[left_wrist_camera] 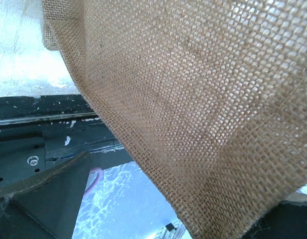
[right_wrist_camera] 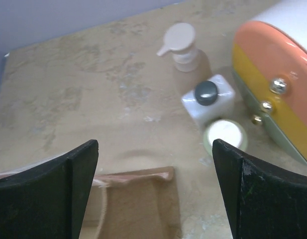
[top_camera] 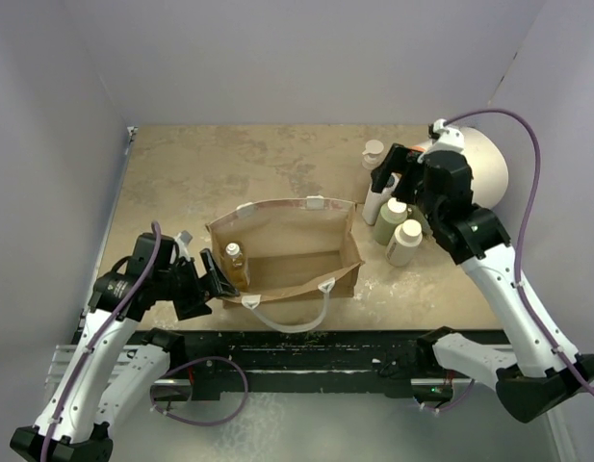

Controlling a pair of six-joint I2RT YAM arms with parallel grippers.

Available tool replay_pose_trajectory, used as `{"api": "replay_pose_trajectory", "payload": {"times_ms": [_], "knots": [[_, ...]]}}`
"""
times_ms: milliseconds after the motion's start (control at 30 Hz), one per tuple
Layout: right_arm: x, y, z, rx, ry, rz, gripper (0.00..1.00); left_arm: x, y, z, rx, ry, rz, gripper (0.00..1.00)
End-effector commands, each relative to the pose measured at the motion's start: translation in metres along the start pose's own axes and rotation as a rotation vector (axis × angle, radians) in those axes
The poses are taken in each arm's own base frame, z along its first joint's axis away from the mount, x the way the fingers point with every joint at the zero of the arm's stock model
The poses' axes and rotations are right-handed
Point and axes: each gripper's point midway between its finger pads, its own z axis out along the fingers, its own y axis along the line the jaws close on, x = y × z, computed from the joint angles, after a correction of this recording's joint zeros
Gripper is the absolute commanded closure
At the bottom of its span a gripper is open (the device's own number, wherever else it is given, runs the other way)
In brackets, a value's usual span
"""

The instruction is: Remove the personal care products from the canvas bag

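Tan canvas bag (top_camera: 306, 236) stands open mid-bench (top_camera: 200, 164), L jaws spread wide astride its left end wall, cloth between them, not clamped. Right of bag, by the big cylinder (top_camera: 484, 164), stand pump bottle (top_camera: 374, 154), white black-capped bottle (top_camera: 376, 204), olive-green bottle (top_camera: 391, 221) & cream bottle (top_camera: 405, 241), w/ R jaws released, empty, hanging above them. Small amber bottle (top_camera: 236, 265) sits upright inside bag, just beyond L jaws.

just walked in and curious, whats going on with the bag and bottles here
Two robot arms are emptying a canvas bag. Four bottles already stand on the table to its right; a small amber bottle remains inside. The left gripper is open around the bag's left wall, and the right gripper hangs open above the unloaded bottles.
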Motion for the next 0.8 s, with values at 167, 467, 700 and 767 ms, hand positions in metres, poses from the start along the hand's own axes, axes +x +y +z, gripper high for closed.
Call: {"api": "replay_pose_trajectory", "payload": {"times_ms": [167, 467, 700, 767], "knots": [[-0.034, 0.125, -0.002, -0.462, 0.068, 0.026, 0.00, 0.008, 0.007, -0.007, 0.002, -0.038, -0.062, 0.06], [0.033, 0.256, -0.048, -0.709, 0.178, -0.123, 0.00, 0.009, 0.008, -0.008, -0.004, -0.036, -0.066, 0.05], [0.105, 0.281, -0.068, -0.736, 0.307, -0.231, 0.00, 0.009, 0.010, -0.006, -0.016, -0.027, -0.057, 0.05], [0.124, 0.283, -0.070, -0.729, 0.344, -0.257, 0.00, 0.010, 0.011, -0.006, -0.019, -0.027, -0.055, 0.05]]}}
